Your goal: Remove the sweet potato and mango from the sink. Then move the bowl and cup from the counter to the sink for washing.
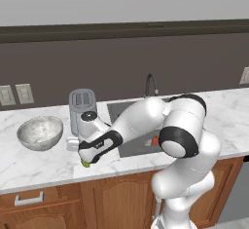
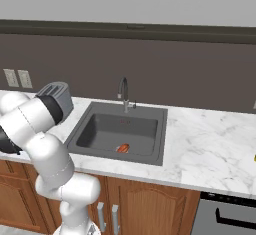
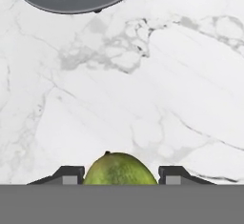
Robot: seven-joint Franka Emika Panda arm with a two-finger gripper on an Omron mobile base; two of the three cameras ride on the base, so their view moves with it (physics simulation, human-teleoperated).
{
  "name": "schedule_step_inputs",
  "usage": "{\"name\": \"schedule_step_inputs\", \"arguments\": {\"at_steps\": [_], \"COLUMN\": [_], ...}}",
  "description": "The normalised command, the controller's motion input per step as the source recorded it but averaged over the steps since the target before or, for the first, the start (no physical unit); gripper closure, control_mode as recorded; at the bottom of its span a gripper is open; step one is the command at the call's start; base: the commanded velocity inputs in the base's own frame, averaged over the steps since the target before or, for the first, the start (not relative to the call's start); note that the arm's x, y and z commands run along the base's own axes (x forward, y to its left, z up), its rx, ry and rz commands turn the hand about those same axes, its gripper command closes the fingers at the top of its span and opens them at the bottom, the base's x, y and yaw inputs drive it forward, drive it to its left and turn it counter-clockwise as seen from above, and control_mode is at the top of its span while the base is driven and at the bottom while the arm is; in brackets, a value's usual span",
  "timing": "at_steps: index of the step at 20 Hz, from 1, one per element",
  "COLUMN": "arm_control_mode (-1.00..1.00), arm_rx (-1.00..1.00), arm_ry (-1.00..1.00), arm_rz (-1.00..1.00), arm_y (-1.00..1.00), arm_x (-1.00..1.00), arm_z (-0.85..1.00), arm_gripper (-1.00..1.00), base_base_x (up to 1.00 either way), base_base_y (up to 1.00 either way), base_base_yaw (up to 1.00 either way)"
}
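pincer [image 3: 121, 174] clamped round the mango [image 3: 120, 169], low over the worktop [image 3: 143, 99] just left of the sink [image 2: 120, 131], looks ready to drop it off | toaster [image 1: 82, 107] right behind | sweet potato [image 2: 123, 148] in the sink, so that's next imo | bowl [image 1: 40, 132] further left, waiting

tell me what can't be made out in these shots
- Mango: the hand view's bottom edge cuts off its lower half; in the left base view the gripper hides most of it, so whether it touches the counter can't be told.
- Sweet potato: mostly behind the arm in the left base view.
- Cup: only a yellow sliver at the right base view's edge.
- Toaster: partly behind the arm.
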Motion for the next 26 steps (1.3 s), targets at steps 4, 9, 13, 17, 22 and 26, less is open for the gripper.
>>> {"name": "schedule_step_inputs", "arguments": {"at_steps": [4, 9, 13, 17, 22, 26], "arm_control_mode": [-1.0, -1.0, -1.0, -1.0, -1.0, -1.0], "arm_rx": [0.0, 0.0, 0.0, 0.0, 0.0, 0.0], "arm_ry": [0.0, 0.0, 0.0, 0.0, 0.0, 0.0], "arm_rz": [-0.02, -0.02, -0.03, -0.03, -0.02, -0.01], "arm_y": [0.07, 0.06, 0.07, 0.06, 0.05, 0.03], "arm_x": [0.0, 0.0, 0.01, 0.02, 0.02, 0.05], "arm_z": [-0.07, -0.05, -0.04, -0.04, -0.06, -0.06], "arm_gripper": [1.0, 1.0, 1.0, 1.0, 1.0, 1.0], "base_base_x": [0.0, 0.0, 0.0, 0.0, 0.0, 0.0], "base_base_y": [0.0, 0.0, 0.0, 0.0, 0.0, 0.0], "base_base_yaw": [0.0, 0.0, 0.0, 0.0, 0.0, 0.0]}}
